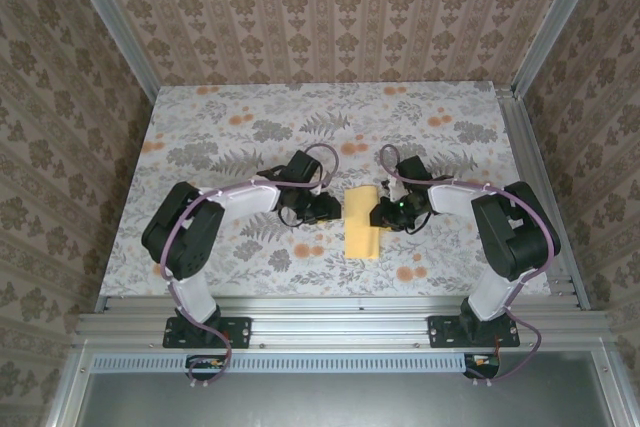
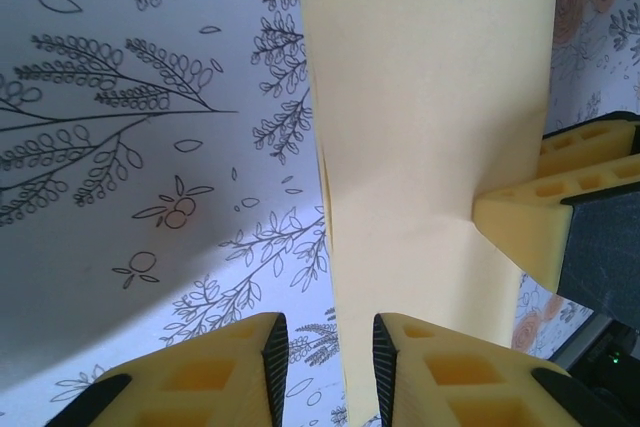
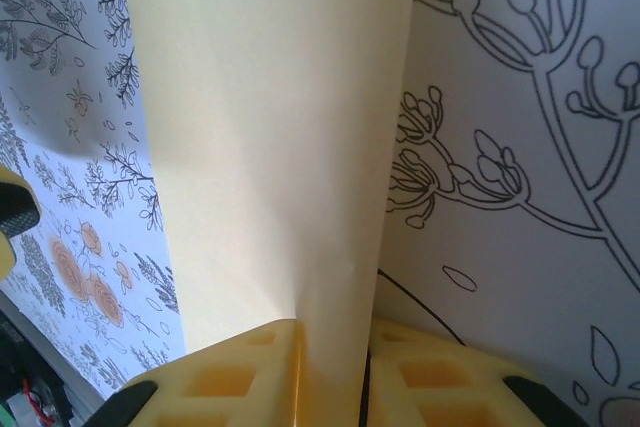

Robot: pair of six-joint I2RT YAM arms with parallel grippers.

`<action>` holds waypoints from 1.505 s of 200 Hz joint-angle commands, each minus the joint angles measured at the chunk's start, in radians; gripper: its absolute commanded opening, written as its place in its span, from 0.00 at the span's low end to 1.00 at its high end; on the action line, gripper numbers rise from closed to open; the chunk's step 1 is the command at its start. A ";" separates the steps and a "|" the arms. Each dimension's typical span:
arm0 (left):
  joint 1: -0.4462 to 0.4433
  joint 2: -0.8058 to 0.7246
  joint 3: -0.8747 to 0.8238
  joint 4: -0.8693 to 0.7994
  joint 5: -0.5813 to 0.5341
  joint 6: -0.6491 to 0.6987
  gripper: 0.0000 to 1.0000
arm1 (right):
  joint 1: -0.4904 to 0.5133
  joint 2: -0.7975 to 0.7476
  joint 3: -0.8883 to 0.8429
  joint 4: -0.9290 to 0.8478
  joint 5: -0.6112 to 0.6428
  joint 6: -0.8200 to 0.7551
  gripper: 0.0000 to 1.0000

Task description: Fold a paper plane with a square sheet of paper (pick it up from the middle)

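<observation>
Pinching the square sheet of paper (image 3: 270, 127), right gripper (image 3: 330, 337) clenched, left wrist view showing left gripper (image 2: 330, 347) parted

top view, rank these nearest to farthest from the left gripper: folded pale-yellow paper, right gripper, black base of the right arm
1. the folded pale-yellow paper: right beside the left gripper, on its right.
2. the right gripper: across the paper, at its other edge.
3. the black base of the right arm: at the near right edge of the table, clearly farthest.
</observation>
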 commanded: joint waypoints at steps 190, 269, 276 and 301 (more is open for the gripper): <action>-0.009 -0.002 0.067 -0.006 0.013 -0.002 0.32 | -0.004 0.032 0.020 -0.027 0.010 -0.001 0.26; -0.065 0.088 0.120 0.066 0.011 -0.056 0.31 | 0.002 0.037 0.028 -0.038 0.024 0.001 0.25; -0.068 0.093 0.120 0.073 0.012 -0.061 0.31 | 0.003 0.037 0.029 -0.038 0.027 0.001 0.25; -0.078 0.113 0.123 0.090 0.010 -0.071 0.31 | 0.005 0.044 0.029 -0.038 0.032 0.003 0.25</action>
